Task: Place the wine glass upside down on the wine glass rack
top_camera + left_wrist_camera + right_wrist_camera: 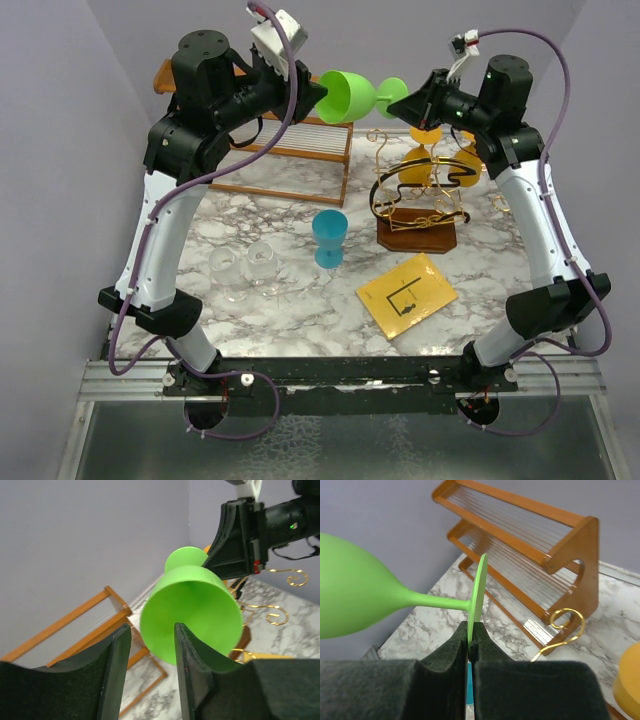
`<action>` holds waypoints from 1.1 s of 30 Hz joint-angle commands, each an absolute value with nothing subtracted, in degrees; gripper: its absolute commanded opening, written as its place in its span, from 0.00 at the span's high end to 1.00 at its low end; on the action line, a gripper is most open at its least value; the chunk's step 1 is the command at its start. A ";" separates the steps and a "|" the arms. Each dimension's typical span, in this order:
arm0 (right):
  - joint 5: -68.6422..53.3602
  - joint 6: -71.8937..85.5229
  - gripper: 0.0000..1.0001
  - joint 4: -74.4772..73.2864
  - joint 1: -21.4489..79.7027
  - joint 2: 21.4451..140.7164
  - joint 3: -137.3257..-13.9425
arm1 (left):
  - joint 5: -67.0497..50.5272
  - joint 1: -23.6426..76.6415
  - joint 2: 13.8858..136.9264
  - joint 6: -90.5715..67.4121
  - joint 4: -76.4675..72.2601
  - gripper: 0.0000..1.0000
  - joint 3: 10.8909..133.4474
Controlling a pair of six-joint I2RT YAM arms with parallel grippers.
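Observation:
A green wine glass [350, 95] [195, 605] [355, 595] hangs on its side high above the table's back, bowl to the left, foot to the right. My right gripper [405, 100] [471, 627] is shut on the thin edge of its foot. My left gripper [316, 93] [151, 630] stands open at the bowl's mouth, one finger on each side of the rim with a gap showing. Below the right gripper stands the wine glass rack [420, 200] [565, 625], gold wire on a dark wooden base. Two orange glasses [418, 170] hang on it.
An orange-brown slatted shelf [290, 150] [530, 535] stands at the back left against the wall. A blue cup [329, 238] is mid-table, two clear glasses [245, 268] are to its left, and a yellow card [406, 295] lies in front of the rack.

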State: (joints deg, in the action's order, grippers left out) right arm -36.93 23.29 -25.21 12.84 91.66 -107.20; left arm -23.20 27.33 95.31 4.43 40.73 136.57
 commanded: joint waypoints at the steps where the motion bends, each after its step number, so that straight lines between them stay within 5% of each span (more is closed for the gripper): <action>1: -35.55 21.70 0.99 -23.06 8.39 88.99 -104.78 | -23.82 27.17 94.13 4.63 40.28 0.46 136.72; 5: -32.85 15.24 0.99 -23.89 6.51 86.58 -102.86 | -19.97 27.16 93.31 5.90 41.28 0.16 136.32; 8: -28.21 8.27 0.99 -25.65 6.42 84.01 -101.57 | -16.84 27.16 93.04 6.09 41.50 0.08 136.07; 26: -11.48 -39.27 0.99 -46.17 6.31 61.01 -93.25 | -11.01 26.87 88.87 8.97 40.85 0.04 127.22; 33: -13.81 -50.95 0.99 -57.42 6.33 53.37 -88.03 | -13.45 25.93 84.64 8.61 38.17 0.05 117.92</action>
State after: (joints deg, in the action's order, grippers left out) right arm -14.11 -40.16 -48.31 6.31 56.97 -90.98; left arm -12.45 26.85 88.27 8.67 41.50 121.71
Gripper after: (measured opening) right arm 0.023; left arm 0.955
